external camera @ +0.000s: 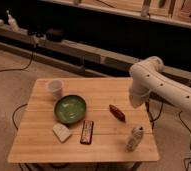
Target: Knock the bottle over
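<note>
The bottle (134,138) is pale whitish-grey with a lumpy body. It stands upright near the front right corner of the wooden table (39,145). The white arm comes in from the right and bends down over the table's right side. Its gripper end (135,103) hangs behind and above the bottle, apart from it, near the table's right edge.
On the table are a translucent cup (55,88), a green bowl (70,109), a brown oblong item (117,112), a dark flat packet (87,132) and a white packet (62,132). A tiny white nozzle bottle (11,20) stands on the back ledge. Cables lie on the floor.
</note>
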